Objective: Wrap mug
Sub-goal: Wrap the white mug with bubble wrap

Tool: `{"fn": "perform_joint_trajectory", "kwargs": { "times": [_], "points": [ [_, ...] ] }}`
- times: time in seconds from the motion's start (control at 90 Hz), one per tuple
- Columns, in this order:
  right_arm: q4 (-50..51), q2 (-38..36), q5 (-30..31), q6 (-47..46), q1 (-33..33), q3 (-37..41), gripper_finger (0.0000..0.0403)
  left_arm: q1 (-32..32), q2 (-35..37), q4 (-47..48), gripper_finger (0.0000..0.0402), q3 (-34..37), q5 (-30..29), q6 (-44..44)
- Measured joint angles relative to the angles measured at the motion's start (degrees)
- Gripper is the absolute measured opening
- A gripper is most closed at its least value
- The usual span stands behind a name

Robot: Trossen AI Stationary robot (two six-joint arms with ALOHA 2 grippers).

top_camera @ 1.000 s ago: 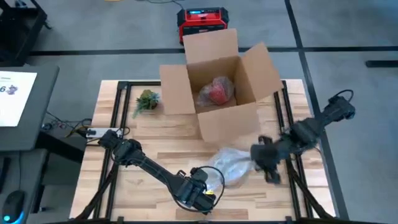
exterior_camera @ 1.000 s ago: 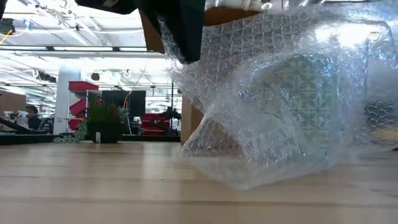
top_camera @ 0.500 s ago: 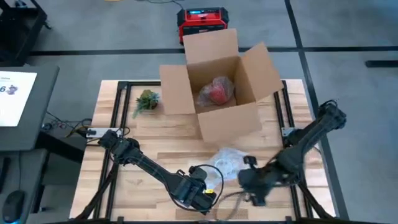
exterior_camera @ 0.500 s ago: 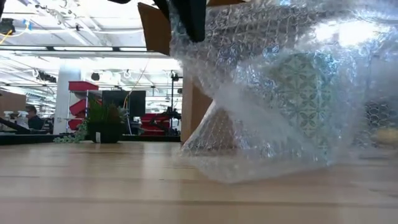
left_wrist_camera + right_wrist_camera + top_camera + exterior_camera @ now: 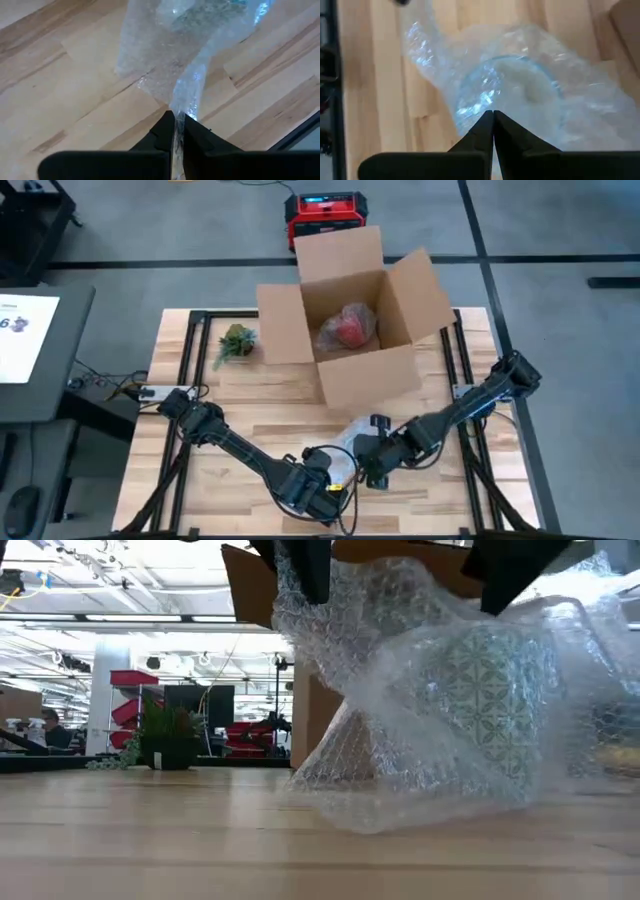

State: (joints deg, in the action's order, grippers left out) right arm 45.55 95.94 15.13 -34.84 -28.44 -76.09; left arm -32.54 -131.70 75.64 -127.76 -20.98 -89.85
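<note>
Grippers met over the bubble-wrapped mug at the table's front.

Mug (image 5: 480, 705), patterned green and white, sat inside a loose bundle of bubble wrap (image 5: 400, 740) on the wooden table (image 5: 250, 430), just in front of the open cardboard box (image 5: 345, 320) that held a red wrapped object (image 5: 347, 328). The left gripper (image 5: 179, 131) had its fingers pinched together on a twisted tail of the wrap. The right gripper (image 5: 493, 125) hung directly over the bundle with its fingers pressed together, their tips at the plastic; whether any was caught between them could not be told. A small potted plant (image 5: 235, 340) stood near the box's left side.
</note>
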Motion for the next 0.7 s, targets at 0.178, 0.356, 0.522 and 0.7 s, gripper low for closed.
{"fn": "perform_joint_trajectory", "kwargs": {
  "times": [0.178,0.356,0.522,0.7],
  "points": [
    [-6.31,-0.05,-3.59,0.23,3.30,3.94,0.0000,-0.15,0.25,-0.02,0.0000,0.02,-0.02,-0.02],
    [-10.64,-0.04,-6.21,-0.71,4.63,8.53,0.0000,-0.85,1.73,-0.90,0.0000,-0.09,-1.30,0.60],
    [-12.82,0.03,-7.82,-0.74,5.27,11.54,0.0000,-1.82,3.72,-1.41,0.0018,-2.00,-1.07,3.21],
    [-13.87,3.31,-11.95,0.68,5.18,11.33,0.0000,-2.97,7.23,0.83,0.0064,-2.71,-0.38,2.62]
  ]
}}
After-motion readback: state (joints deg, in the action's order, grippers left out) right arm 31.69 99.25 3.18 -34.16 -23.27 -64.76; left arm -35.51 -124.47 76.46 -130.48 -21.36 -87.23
